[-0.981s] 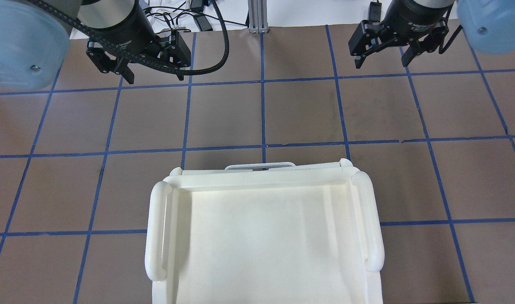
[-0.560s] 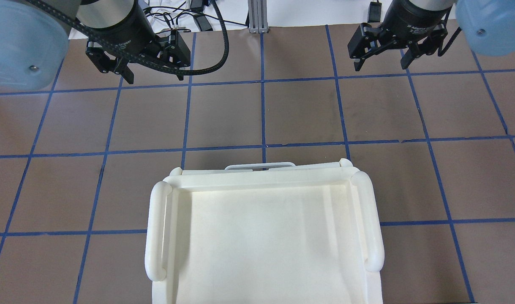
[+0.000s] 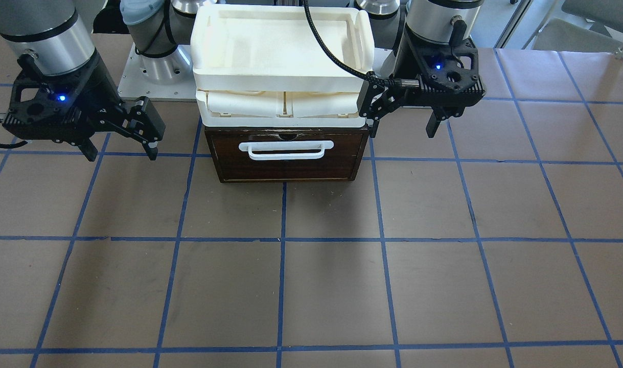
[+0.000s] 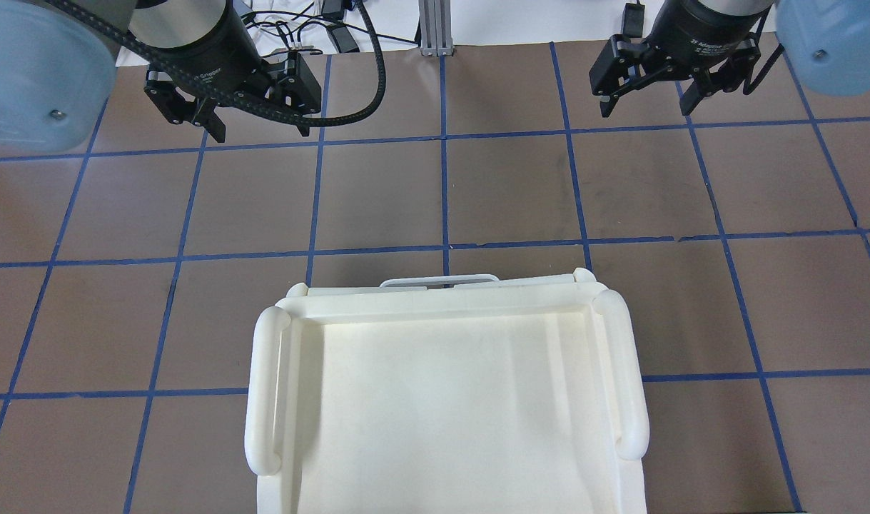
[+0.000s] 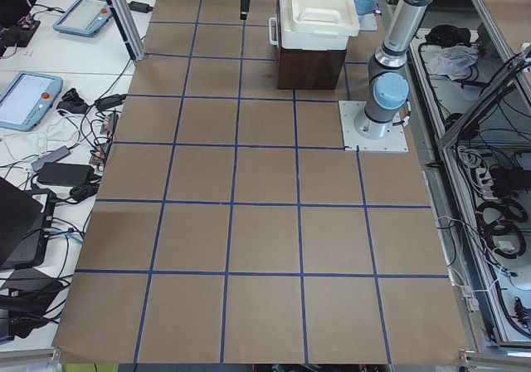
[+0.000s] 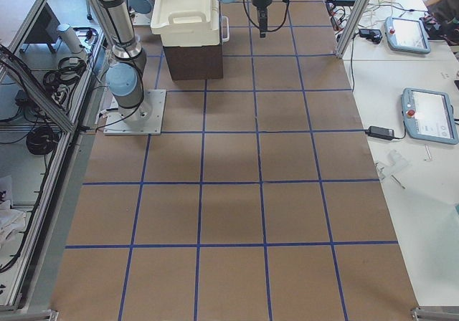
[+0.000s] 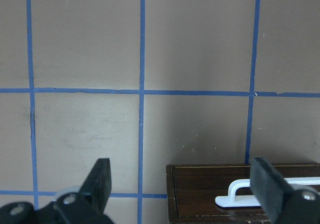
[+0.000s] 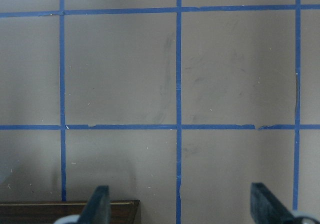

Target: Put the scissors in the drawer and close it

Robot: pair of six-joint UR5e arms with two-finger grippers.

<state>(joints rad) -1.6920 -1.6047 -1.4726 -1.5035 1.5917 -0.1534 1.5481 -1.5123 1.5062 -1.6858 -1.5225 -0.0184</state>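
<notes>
Shows drawer [image 3: 291, 168] closed flush beneath stacked cream trays [image 3: 278, 82], contents hidden. Shows left gripper [image 3: 402, 128] and right gripper [image 3: 122, 151] spread wide, flanking it.

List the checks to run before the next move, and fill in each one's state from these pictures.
1. drawer shut: ok, its dark front looks pushed in under the trays.
2. scissors located: cannot tell; they show in no view and may be inside the drawer.
3. left gripper open and empty: ok.
4. right gripper open and empty: ok.
5. handle free: ok, neither gripper touches it; each hangs off to one side of the drawer.
</notes>
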